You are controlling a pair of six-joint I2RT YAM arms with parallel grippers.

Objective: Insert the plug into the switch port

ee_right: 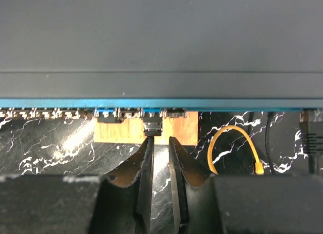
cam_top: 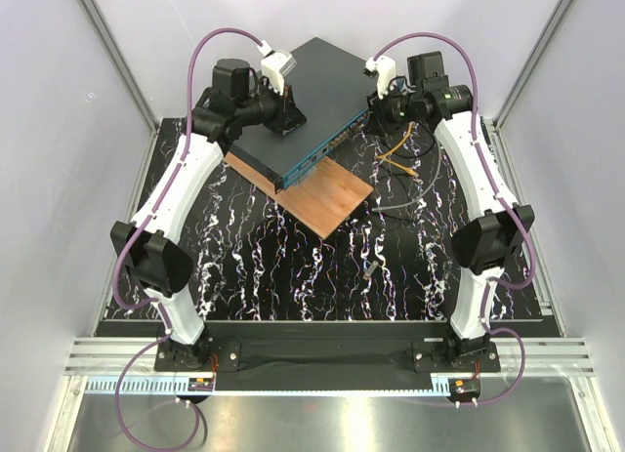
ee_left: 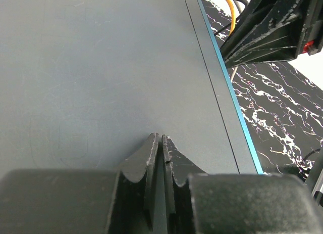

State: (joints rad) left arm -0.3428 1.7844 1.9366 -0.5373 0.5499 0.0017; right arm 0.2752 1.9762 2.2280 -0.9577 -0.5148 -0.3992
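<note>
Two arms of mine rise from the near edge of the worktop [cam_top: 293, 276], a black sheet veined in white, and both lean toward the far edge. Biggest on it is the switch [cam_top: 327, 81], a flat dark grey-teal box by the middle of the far edge. It lies at a slant, so its teal front face [cam_top: 317, 159] looks toward the near right corner. Under its near part lies a brown wooden board [cam_top: 334, 206], one corner poking toward the middle of the worktop.

My left claw [ee_left: 160, 139] is over the switch's top, on the side nearer the left edge. Its fingers are pressed together with nothing between them. Whether the tips touch the top I cannot tell. My right claw [ee_right: 160, 140] faces the front face at its end nearer the right edge, fingers a little spread and nothing in the narrow gap.

Yellow cables [cam_top: 398, 151] loop on the worktop just beside that claw, toward the right edge, and a long grey cable [cam_top: 422, 190] trails next to them.

What I take for the plug [ee_right: 153, 127] sits at a socket in the front face, just ahead of my right fingertips and apart from them. It shows dark from my wrist, and how deep it is seated I cannot tell. Smallest, a grey bit [cam_top: 369, 270] lies alone between the board and the near edge, well apart from both claws.
</note>
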